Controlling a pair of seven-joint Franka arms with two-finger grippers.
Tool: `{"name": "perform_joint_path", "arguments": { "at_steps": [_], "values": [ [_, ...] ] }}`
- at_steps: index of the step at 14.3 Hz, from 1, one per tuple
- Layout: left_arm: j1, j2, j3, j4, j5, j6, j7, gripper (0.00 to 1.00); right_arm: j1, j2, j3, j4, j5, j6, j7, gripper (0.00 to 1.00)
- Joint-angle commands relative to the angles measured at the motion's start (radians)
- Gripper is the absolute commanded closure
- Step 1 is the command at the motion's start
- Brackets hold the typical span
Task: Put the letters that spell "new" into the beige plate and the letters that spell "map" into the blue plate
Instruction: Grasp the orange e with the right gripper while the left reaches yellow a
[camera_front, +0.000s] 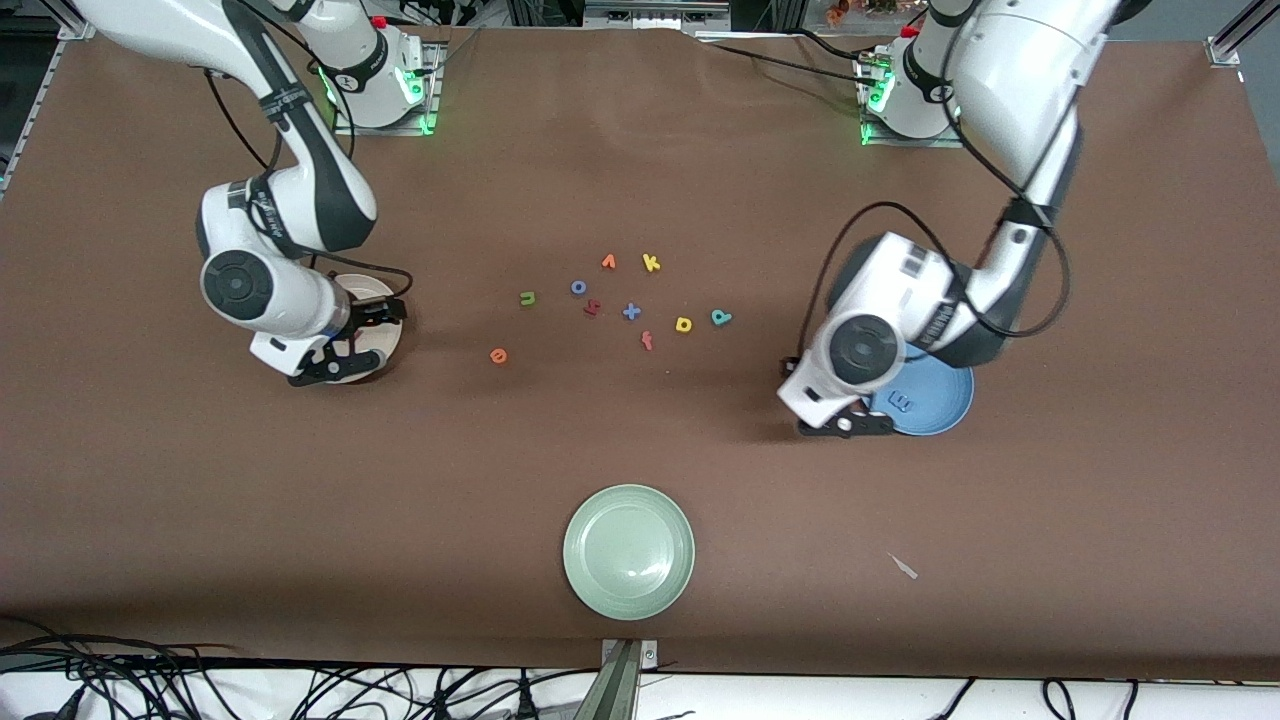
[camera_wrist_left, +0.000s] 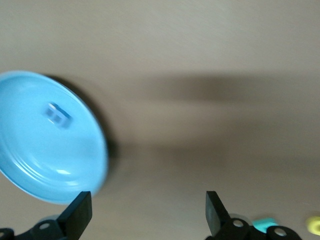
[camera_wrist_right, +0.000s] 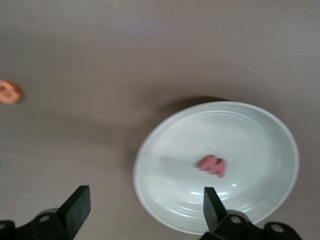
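Observation:
The red-pink w (camera_wrist_right: 213, 165) lies in the beige plate (camera_wrist_right: 165, 200), which the right arm mostly hides in the front view (camera_front: 372, 288). My right gripper (camera_front: 350, 340) (camera_wrist_right: 145, 207) hangs open and empty over that plate's edge. The blue m (camera_front: 900, 403) (camera_wrist_left: 58, 114) lies in the blue plate (camera_front: 945, 405) (camera_wrist_left: 30, 165). My left gripper (camera_front: 850, 425) (camera_wrist_left: 148, 212) is open and empty over the table beside that plate. On the table between the plates lie the green n (camera_front: 528, 298), orange e (camera_front: 498, 355) (camera_wrist_right: 10, 92), yellow a (camera_front: 684, 324) and teal p (camera_front: 721, 317) (camera_wrist_left: 264, 224).
Other loose letters lie in the same cluster: orange v (camera_front: 608, 262), yellow k (camera_front: 651, 263), blue o (camera_front: 578, 287), a dark red letter (camera_front: 592, 308), blue x (camera_front: 631, 312) and a red letter (camera_front: 647, 341). A pale green plate (camera_front: 628, 550) stands nearest the front camera.

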Motion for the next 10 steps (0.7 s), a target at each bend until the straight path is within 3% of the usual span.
{"name": "perform_joint_path", "arguments": {
  "at_steps": [1,5,10],
  "values": [
    [-0.052,-0.011,0.005,-0.005,-0.05,-0.011,-0.087,0.0,0.002,0.005,0.038,0.013,0.046,0.039,0.117,0.0],
    [-0.077,0.009,0.006,-0.023,-0.255,0.086,-0.145,0.0,0.099,0.101,0.053,0.066,0.043,0.154,0.312,0.0],
    [-0.152,0.041,0.006,-0.038,-0.272,0.167,-0.274,0.01,0.17,0.232,0.05,0.14,0.004,0.243,0.404,0.0]
  ]
}}
